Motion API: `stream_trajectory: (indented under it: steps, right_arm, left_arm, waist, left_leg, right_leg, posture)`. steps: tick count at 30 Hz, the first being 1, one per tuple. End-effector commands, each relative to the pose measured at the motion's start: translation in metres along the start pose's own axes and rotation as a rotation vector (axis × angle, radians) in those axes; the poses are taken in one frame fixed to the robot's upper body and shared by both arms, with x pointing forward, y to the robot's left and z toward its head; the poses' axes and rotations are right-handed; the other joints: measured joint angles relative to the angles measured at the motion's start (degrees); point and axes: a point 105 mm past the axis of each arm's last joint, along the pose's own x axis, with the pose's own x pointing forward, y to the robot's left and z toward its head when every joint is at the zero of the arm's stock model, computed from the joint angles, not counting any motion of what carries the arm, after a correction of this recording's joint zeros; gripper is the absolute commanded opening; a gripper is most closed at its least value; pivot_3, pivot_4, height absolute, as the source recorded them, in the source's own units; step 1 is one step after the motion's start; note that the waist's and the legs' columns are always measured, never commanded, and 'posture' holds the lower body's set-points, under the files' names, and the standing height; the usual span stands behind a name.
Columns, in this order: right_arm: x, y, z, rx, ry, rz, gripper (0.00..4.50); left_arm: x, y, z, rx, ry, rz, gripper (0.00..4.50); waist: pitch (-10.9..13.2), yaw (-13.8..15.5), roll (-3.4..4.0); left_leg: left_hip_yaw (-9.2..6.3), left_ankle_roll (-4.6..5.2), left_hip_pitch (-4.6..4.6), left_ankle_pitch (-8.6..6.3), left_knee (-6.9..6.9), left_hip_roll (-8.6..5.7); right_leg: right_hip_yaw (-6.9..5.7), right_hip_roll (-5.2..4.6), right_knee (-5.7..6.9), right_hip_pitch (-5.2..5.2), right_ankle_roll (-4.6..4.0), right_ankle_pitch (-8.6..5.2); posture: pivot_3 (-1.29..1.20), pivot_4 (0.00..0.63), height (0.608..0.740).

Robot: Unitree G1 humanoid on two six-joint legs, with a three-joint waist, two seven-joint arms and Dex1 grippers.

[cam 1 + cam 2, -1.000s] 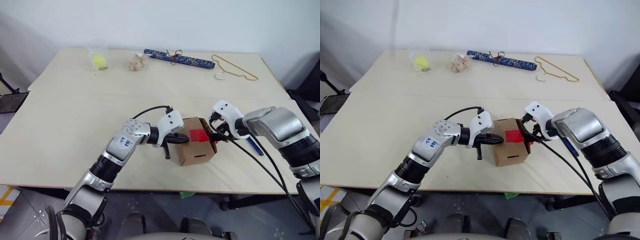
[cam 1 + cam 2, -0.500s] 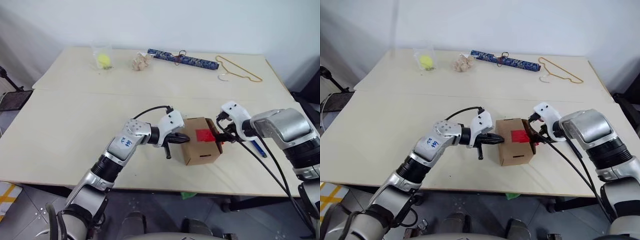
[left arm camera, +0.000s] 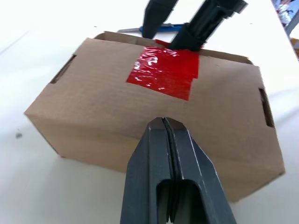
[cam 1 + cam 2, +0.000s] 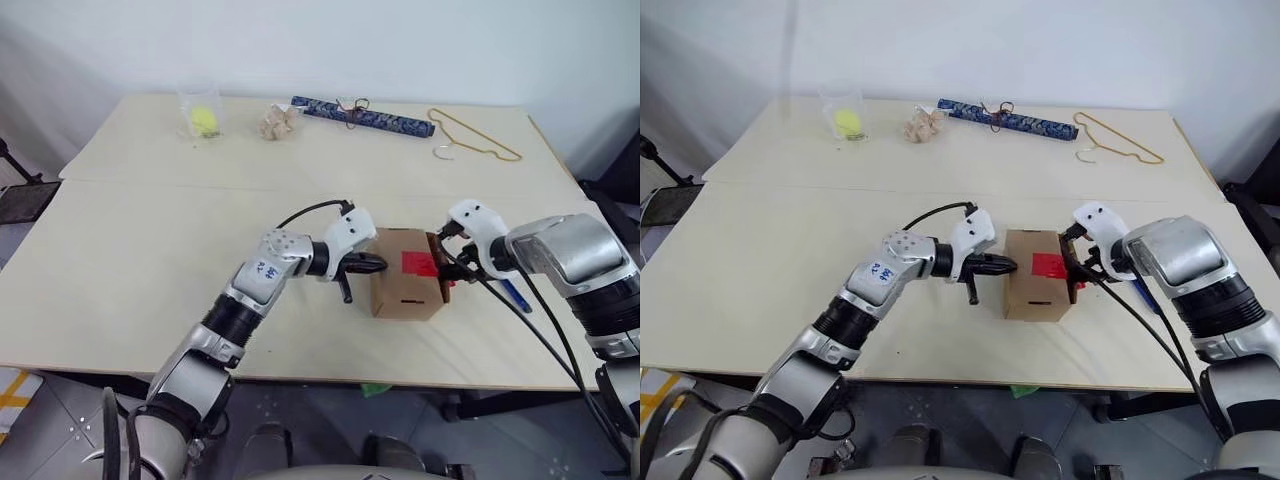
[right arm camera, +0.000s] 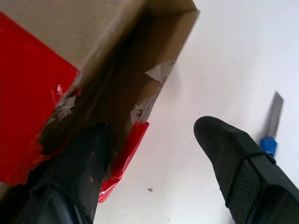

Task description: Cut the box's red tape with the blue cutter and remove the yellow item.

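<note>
The brown box (image 4: 408, 290) sits near the table's front edge with the red tape (image 4: 418, 263) on its lid, torn at the right edge. My left gripper (image 4: 380, 265) is shut, and its tips (image 3: 163, 122) are over the lid's left edge. My right gripper (image 4: 447, 272) is open at the box's right end. One of its fingers (image 5: 86, 163) is tucked under the lifted flap by the torn tape and the other (image 5: 229, 149) stands free outside. The blue cutter (image 5: 270, 135) lies on the table just right of the box (image 4: 513, 296). The yellow item is hidden.
Along the far edge lie a yellow-green ball in a clear bag (image 4: 203, 122), a small beige bundle (image 4: 272, 122), a dark blue patterned roll (image 4: 360, 115) and a gold wire hanger (image 4: 470, 140). The table's front edge (image 4: 330, 380) runs close below the box.
The box has slid a little to the right and turned squarer to me, with my left gripper following over its lid. My right gripper shifted right with the flap.
</note>
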Motion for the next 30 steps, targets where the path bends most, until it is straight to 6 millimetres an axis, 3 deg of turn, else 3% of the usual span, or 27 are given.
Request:
stream_trajectory:
  steps: [1, 8, 13, 21, 30]
  right_arm:
    - [0.007, -0.009, -0.023, 0.018, 0.096, -0.067, 3.36]
    - [0.009, -0.001, -0.022, -0.010, 0.082, -0.040, 3.36]
    - [0.010, 0.001, -0.021, -0.028, 0.087, -0.033, 3.36]
    - [0.004, -0.034, -0.034, -0.032, 0.128, -0.163, 3.36]
    - [0.004, -0.052, -0.049, -0.052, 0.150, -0.215, 3.36]
  left_arm:
    - [0.009, -0.001, -0.024, -0.024, 0.088, 0.017, 0.00]
    - [0.023, -0.010, -0.016, 0.030, 0.065, -0.032, 0.00]
    - [0.034, -0.014, -0.036, 0.042, 0.162, -0.046, 0.00]
    - [0.035, -0.027, -0.075, -0.012, 0.293, -0.082, 0.00]
    - [0.033, -0.030, -0.082, -0.043, 0.304, -0.087, 0.00]
  waist:
    - [0.0, 0.0, -0.01]
    - [0.0, -0.1, -0.05]
    - [0.0, -0.2, -0.07]
    - [-0.2, -0.2, -0.47]
    - [-0.6, -0.4, -0.93]
  left_leg:
    - [0.01, 0.01, 0.00, 0.01, -0.02, 0.00]
    - [0.31, 0.28, 0.00, 0.01, -0.02, 0.09]
    - [0.46, 0.27, 0.00, -0.09, -0.03, 0.15]
    - [0.45, 0.20, 0.11, -0.32, -0.04, 0.21]
    - [0.46, 0.00, 0.16, -0.46, -0.04, 0.24]
  right_leg:
    - [0.00, 0.00, 0.00, -0.01, 0.01, 0.01]
    - [-0.05, 0.00, -0.02, -0.03, 0.09, 0.05]
    - [-0.11, 0.00, -0.05, -0.06, 0.22, 0.12]
    - [-0.25, -0.02, -0.35, 0.01, 0.11, 0.07]
    - [-0.26, -0.03, -0.39, 0.07, 0.09, 0.08]
  posture:
    - [0.00, 0.150, 0.740]
    - [0.00, 0.150, 0.740]
    - [0.00, 0.150, 0.740]
    - [0.00, 0.150, 0.740]
    - [0.00, 0.150, 0.740]
